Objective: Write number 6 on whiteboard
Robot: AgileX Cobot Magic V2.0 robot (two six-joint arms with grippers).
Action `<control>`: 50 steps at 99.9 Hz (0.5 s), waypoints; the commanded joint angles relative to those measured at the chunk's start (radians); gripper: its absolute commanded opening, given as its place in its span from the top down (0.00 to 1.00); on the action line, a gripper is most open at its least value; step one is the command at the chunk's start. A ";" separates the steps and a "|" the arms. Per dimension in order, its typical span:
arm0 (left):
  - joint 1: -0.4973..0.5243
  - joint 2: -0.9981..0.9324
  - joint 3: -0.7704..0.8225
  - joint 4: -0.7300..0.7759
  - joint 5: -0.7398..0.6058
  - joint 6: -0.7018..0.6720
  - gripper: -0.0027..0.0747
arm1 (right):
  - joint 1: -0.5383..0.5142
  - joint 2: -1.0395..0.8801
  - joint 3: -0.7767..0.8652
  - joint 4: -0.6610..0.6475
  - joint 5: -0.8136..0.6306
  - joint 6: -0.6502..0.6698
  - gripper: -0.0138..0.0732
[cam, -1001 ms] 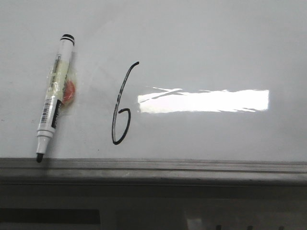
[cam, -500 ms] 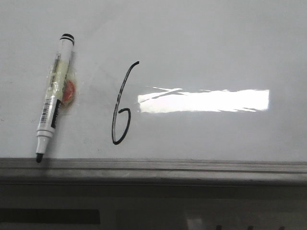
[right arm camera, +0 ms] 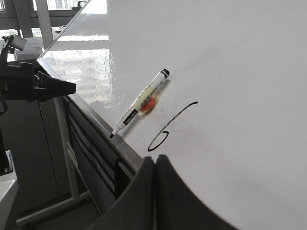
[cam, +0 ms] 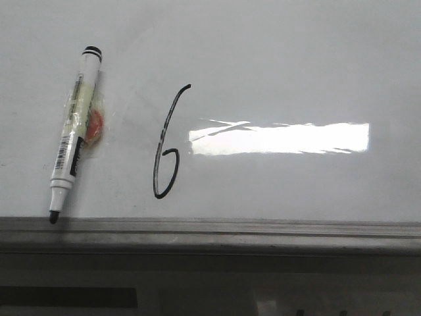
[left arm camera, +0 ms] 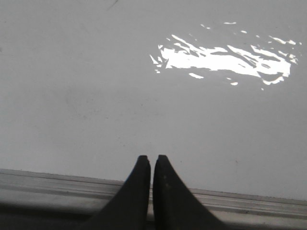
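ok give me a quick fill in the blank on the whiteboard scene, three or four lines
1. The digit drawn on the whiteboard is a ____.
2. The marker lies uncapped with its black tip touching the board's grey ____.
3. In the front view the marker lies to the ____ of the drawn number.
4. The left gripper and right gripper both have their fingers ____.

Missing words: 6; ledge; left; shut
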 commanded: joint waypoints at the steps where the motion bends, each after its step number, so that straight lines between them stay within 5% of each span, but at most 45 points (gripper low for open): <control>1: 0.002 -0.029 0.024 0.000 -0.043 -0.010 0.99 | -0.006 0.007 -0.024 -0.009 -0.080 -0.010 0.91; 34: 0.002 -0.029 0.024 0.000 -0.043 -0.010 0.99 | -0.016 0.007 -0.023 -0.009 -0.080 -0.010 0.91; 50: 0.002 -0.029 0.024 0.000 -0.043 -0.010 0.99 | -0.128 0.007 -0.023 -0.009 -0.072 -0.010 0.91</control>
